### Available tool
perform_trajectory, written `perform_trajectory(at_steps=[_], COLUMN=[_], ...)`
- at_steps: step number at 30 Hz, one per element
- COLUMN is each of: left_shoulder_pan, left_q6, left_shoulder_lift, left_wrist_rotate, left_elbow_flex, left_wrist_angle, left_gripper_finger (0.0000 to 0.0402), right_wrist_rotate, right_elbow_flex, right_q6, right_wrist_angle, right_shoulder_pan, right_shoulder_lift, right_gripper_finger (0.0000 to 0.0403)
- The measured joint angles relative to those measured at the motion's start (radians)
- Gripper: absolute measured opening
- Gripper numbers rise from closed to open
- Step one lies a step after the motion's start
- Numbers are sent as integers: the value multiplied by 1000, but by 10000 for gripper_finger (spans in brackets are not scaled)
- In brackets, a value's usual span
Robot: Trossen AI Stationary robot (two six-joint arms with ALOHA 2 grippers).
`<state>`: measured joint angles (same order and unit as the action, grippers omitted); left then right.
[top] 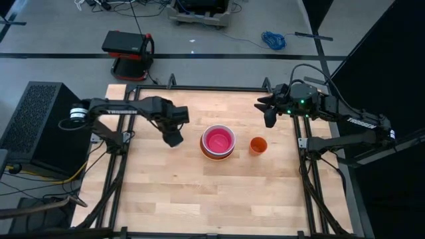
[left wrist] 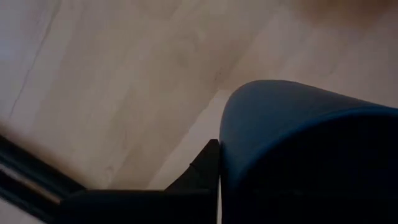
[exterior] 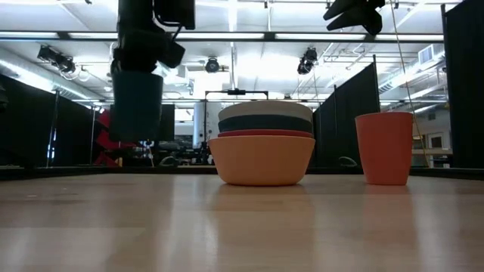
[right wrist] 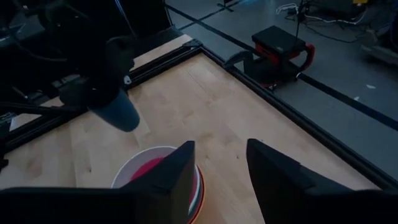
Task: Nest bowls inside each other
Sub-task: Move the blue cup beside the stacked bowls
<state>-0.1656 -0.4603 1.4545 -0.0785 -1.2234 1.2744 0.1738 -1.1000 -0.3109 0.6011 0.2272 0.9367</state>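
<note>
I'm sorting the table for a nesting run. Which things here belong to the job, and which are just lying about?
Job:
- stack of bowls, pink on top, orange at the bottom

Not the job:
- orange cup, standing beside the stack
- dark blue cup, held off the table in the left claw

1. This is a robotics lab or test hall, not a home.
2. A wooden table (top: 199, 192) sits in a black metal frame (top: 307, 179), with a robot arm mounted at 9 o'clock and another at 3 o'clock.
3. Grey concrete floor (top: 60, 33) carries loose cables (top: 273, 40) at 1 o'clock and a red-and-black case (top: 128, 48) at 11 o'clock.
4. Black partition screens (exterior: 355, 113) and ceiling spotlights (exterior: 308, 59) fill the room behind.
</note>
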Motion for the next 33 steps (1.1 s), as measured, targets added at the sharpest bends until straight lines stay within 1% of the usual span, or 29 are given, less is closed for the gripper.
perform_trajectory(at_steps=[12, 17, 26, 33], left_shoulder_pan=[2, 2, 2, 2], left_q6=[-14, -14, -15, -19], left_shoulder_lift=[19, 19, 19, 19], left_wrist_rotate=[7, 48, 77, 83], left_elbow_flex=[102, 130, 202, 214], left_wrist_angle=[-99, -163, -196, -233], left_gripper_finger=[0, 0, 0, 0], right_wrist_rotate=[1, 1, 1, 3], right_elbow_flex=[0, 0, 0, 0], right_q6=[1, 1, 0, -1], right_wrist_angle=[0, 0, 0, 0], right_shoulder_pan=[0, 0, 0, 0], right_shoulder_lift=[0, 0, 0, 0], right_gripper_finger=[146, 153, 135, 141])
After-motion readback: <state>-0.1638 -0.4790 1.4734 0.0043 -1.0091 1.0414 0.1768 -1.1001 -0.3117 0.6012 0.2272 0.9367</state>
